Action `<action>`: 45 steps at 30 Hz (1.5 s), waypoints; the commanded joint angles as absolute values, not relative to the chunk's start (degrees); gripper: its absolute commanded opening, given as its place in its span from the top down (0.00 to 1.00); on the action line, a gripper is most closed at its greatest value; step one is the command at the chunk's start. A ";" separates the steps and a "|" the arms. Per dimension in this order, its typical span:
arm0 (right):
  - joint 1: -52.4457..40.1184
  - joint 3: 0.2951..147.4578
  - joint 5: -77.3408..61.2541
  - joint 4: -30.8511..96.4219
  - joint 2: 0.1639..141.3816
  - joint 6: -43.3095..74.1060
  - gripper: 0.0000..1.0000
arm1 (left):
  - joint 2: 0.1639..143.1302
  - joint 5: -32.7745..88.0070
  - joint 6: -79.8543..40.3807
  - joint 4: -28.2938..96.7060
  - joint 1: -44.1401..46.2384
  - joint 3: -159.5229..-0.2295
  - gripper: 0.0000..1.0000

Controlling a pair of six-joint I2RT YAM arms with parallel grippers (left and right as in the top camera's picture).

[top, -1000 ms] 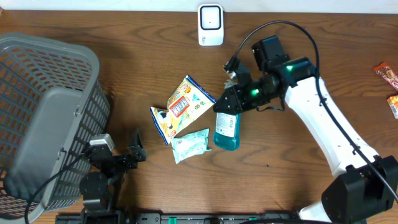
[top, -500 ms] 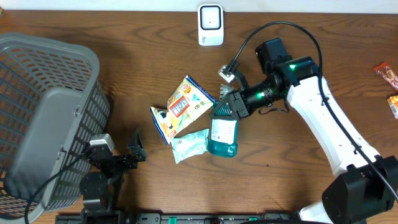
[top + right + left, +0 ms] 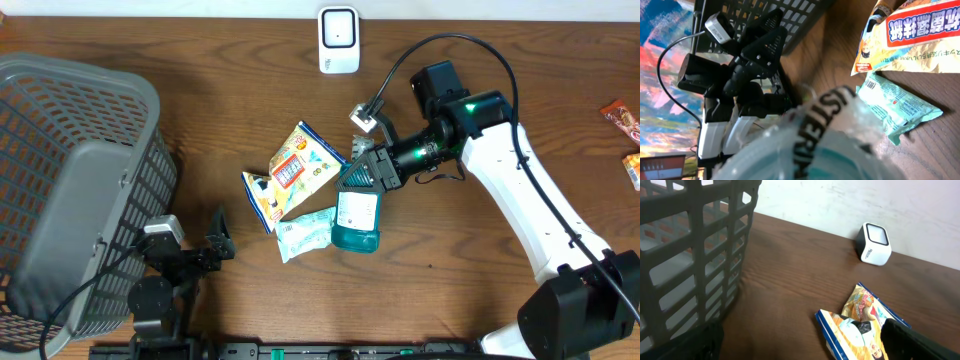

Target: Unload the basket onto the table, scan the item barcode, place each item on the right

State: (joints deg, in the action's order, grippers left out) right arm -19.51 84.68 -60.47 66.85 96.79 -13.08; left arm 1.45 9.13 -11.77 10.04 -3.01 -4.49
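Observation:
My right gripper [image 3: 367, 177] is shut on the neck end of a teal mouthwash bottle [image 3: 357, 220], held high over the table with its pale label facing up. In the right wrist view the bottle [image 3: 815, 145] fills the lower frame and hides the fingers; no barcode can be made out on it. The white scanner [image 3: 338, 40] stands at the table's far edge, well apart from the bottle, and also shows as the scanner [image 3: 874, 244] in the left wrist view. My left gripper [image 3: 216, 243] rests open at the front left, holding nothing.
A grey basket [image 3: 70, 180] fills the left side. A yellow snack bag [image 3: 300, 163] and a green packet [image 3: 306, 231] lie just left of the bottle. Small red packets [image 3: 625, 125] sit at the right edge.
The right wrist has rolled the bottle so its label now faces up, and shifted it slightly left and toward the front. The left arm has not moved.

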 commanded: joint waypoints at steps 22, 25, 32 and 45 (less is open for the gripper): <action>-19.16 85.38 -59.81 62.50 96.25 -17.26 0.98 | 1.43 10.04 -11.66 11.46 -3.14 -3.60 0.00; -19.16 85.38 -56.36 60.20 96.25 -17.19 0.99 | 1.43 10.04 -11.66 11.46 -3.14 -3.60 0.00; -19.16 85.38 -53.78 54.70 96.25 -16.67 0.99 | 1.43 10.04 -11.66 11.46 -3.14 -3.60 0.00; -19.22 85.38 -33.32 44.12 96.25 -9.50 0.98 | 1.43 10.04 -11.66 11.46 -3.14 -3.60 0.00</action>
State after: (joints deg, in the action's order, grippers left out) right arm -19.51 84.68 -38.44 46.63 96.79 -12.05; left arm 1.45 9.13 -11.79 10.04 -3.01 -4.49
